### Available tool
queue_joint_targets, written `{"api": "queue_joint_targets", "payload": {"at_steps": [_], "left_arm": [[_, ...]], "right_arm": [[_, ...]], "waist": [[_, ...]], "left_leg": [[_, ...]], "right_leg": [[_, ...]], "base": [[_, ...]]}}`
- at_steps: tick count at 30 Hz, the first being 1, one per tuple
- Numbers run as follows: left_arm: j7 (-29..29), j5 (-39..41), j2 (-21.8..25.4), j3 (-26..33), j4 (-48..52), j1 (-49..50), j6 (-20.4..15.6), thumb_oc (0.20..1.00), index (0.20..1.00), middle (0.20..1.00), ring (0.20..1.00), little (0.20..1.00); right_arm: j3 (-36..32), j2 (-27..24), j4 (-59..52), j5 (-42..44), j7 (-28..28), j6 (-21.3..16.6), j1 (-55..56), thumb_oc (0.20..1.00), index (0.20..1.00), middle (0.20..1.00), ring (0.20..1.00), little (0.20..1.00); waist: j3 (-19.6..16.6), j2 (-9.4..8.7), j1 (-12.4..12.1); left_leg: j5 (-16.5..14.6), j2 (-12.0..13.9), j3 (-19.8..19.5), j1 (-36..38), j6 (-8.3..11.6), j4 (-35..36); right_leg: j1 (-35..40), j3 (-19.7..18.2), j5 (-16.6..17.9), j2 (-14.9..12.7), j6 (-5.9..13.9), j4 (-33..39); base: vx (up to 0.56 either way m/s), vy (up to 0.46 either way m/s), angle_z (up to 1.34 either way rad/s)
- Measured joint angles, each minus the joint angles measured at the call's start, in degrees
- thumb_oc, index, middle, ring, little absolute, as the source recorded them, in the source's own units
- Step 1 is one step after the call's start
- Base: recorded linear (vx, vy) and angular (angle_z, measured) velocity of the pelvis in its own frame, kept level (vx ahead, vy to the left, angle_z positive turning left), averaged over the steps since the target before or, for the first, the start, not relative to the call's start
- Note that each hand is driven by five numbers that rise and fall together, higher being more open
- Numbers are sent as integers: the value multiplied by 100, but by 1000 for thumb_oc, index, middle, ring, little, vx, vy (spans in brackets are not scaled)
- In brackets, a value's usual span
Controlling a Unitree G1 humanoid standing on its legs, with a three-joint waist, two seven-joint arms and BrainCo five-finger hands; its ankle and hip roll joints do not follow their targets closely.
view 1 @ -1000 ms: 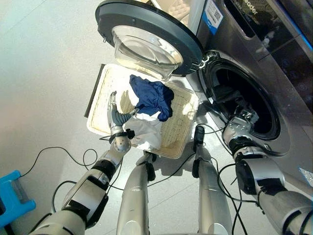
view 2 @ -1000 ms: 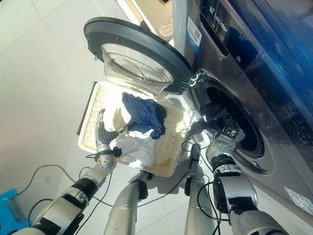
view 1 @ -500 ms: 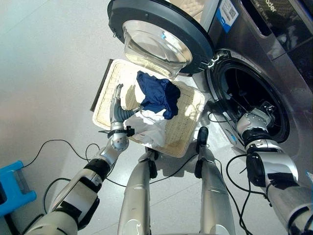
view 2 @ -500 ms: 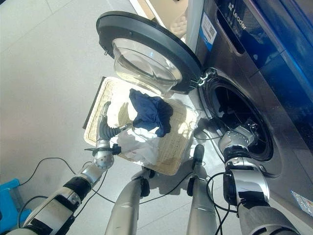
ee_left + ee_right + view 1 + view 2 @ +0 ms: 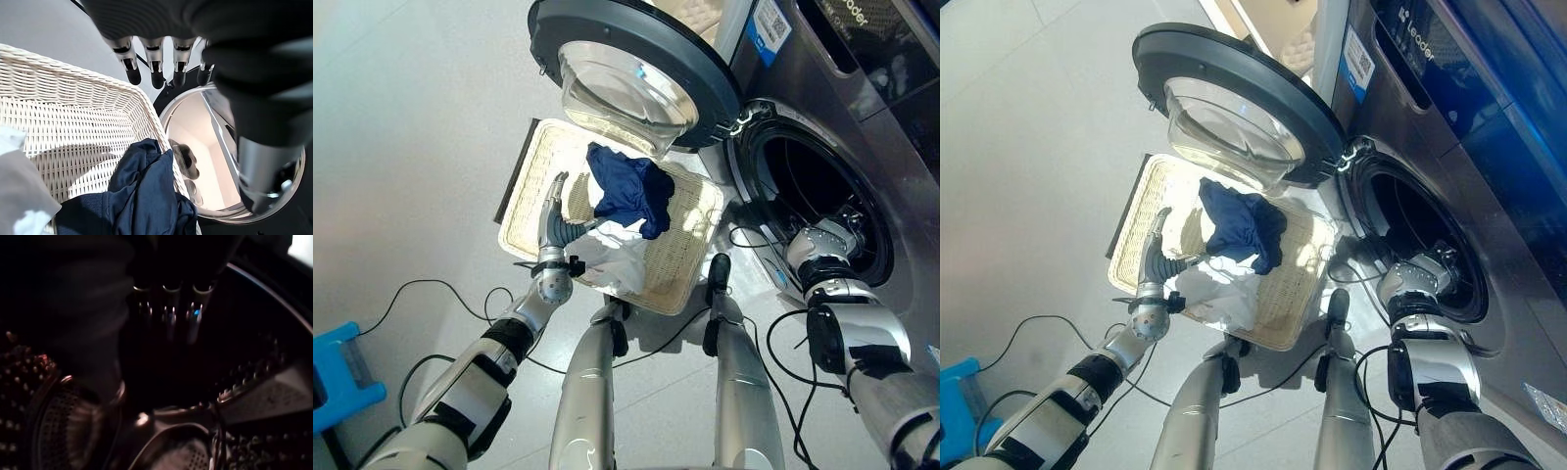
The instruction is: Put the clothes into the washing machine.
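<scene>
right robot hand (image 5: 835, 238): fingers hidden | drum (image 5: 161, 382): dark, contents unreadable

The basket (image 5: 677, 257) is pale woven wicker, rough and matt, holding soft dark blue cloth (image 5: 628, 188) and, at its 7 o'clock, crumpled white cloth (image 5: 612, 260). The washing machine (image 5: 862, 117) has a smooth, glossy grey metal-look front; its door (image 5: 625, 70) pairs a matt dark plastic rim with a clear, shiny glass bowl. The floor (image 5: 401, 127) is smooth and pale.

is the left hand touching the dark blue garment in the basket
Apart. The left wrist view shows the left hand with straight fingers hanging over the wicker basket, bare weave plainly between its fingertips and the dark blue garment.
</scene>
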State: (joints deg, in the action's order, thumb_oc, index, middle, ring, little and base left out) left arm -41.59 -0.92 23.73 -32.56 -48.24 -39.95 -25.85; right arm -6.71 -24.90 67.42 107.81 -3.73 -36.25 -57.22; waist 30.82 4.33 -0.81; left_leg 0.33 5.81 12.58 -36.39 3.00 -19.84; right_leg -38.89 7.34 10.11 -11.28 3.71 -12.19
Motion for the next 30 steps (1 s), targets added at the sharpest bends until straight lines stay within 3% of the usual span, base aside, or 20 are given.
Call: {"api": "queue_joint_targets", "payload": {"at_steps": [2, 4, 8, 12, 13, 15, 16, 17, 20, 24, 30], "left_arm": [[131, 5, -2, -1, -52, -151, 57, 1000, 1000, 1000, 1000, 1000], [182, 18, -6, -3, -53, -201, 111, 1000, 1000, 1000, 1000, 1000], [335, 44, -7, -5, -57, -270, 348, 1000, 1000, 1000, 1000, 1000], [345, 37, -7, -7, -63, -291, 407, 1000, 1000, 1000, 1000, 1000], [404, -59, -6, -5, -173, -393, 598, 1000, 1000, 1000, 1000, 1000], [413, -70, 9, -9, -235, -445, 676, 1000, 1000, 1000, 1000, 1000], [400, -210, 52, -134, -333, -548, 824, 1000, 1000, 1000, 1000, 1000], [399, -807, 296, -658, -562, -916, 1123, 1000, 1000, 1000, 1000, 1000], [311, -1693, 549, -902, -631, -1267, 1298, 1000, 1000, 1000, 1000, 1000], [232, -2563, 632, -1335, -820, -1683, 1422, 1000, 1000, 1000, 1000, 1000], [214, -4037, 658, -2285, -1218, -2037, 1624, 1000, 1000, 1000, 1000, 1000]], "right_arm": [[88, -121, 272, -673, -436, 459, -53, 1000, 1000, 1000, 1000, 1000], [215, -193, 393, -1015, -654, 637, -81, 1000, 1000, 1000, 1000, 1000], [507, -385, 514, -2740, -1704, 1349, -117, 1000, 1000, 1000, 1000, 1000], [605, -407, 514, -3048, -1919, 1469, -127, 1000, 1000, 1000, 1000, 1000], [902, -475, 518, -3997, -2532, 1845, -178, 1000, 1000, 1000, 1000, 1000], [968, -527, 520, -4339, -2774, 1988, -199, 1000, 1000, 1000, 1000, 1000], [1534, -640, 658, -5252, -3307, 2672, -317, 1000, 1000, 1000, 1000, 1000], [2722, -814, 834, -6924, -3862, 3875, -594, 1000, 1000, 1000, 1000, 1000], [2737, -842, 821, -7575, -3975, 4550, -878, 1000, 1000, 1000, 1000, 1000], [2679, -766, 809, -7458, -3859, 4520, -773, 1000, 1000, 1000, 1000, 1000], [2666, -360, 581, -7158, -3587, 3690, -422, 1000, 1000, 1000, 1000, 1000]], "waist": [[0, 0, 9], [0, 0, 4], [0, 0, 40], [0, 0, 44], [0, -1, 34], [0, -1, 15], [-1, -4, 38], [-2, -5, 87], [-5, -12, 151], [-5, -12, 176], [-6, -14, 473]], "left_leg": [[3, -4, 2, -4, -4, 13], [4, -4, 2, -7, -5, 18], [10, -4, 5, -18, -12, 50], [10, -4, 5, -28, -13, 55], [11, -4, 0, -27, -15, 59], [11, -5, -1, -30, -16, 63], [10, -8, 0, -47, -15, 66], [10, -3, -23, -170, -13, 15], [7, 0, -26, -383, -26, -75], [-16, 9, -4, -432, -27, -76], [-90, 9, 164, -459, -59, -83]], "right_leg": [[10, 5, 33, 0, 6, 52], [15, 7, 20, 0, 32, 72], [20, 15, 78, 11, -1, 138], [16, 17, 84, 12, 1, 152], [15, 28, 87, 11, 2, 144], [15, 34, 88, 10, 1, 144], [4, 35, 96, 7, 5, 146], [-84, 57, 90, 3, 17, 149], [-255, 54, 105, -2, 37, 155], [-320, 34, 128, 10, 7, 162], [-449, -77, 148, 9, 24, 170]], "base": [[0, 0, 0], [0, 0, 0], [0, 0, 0], [0, 0, 0], [-45, -4, 1], [-67, -8, 1], [-39, 11, 4], [-17, 23, 5], [-6, 20, 1], [-7, 61, -3], [6, 97, -11]]}}
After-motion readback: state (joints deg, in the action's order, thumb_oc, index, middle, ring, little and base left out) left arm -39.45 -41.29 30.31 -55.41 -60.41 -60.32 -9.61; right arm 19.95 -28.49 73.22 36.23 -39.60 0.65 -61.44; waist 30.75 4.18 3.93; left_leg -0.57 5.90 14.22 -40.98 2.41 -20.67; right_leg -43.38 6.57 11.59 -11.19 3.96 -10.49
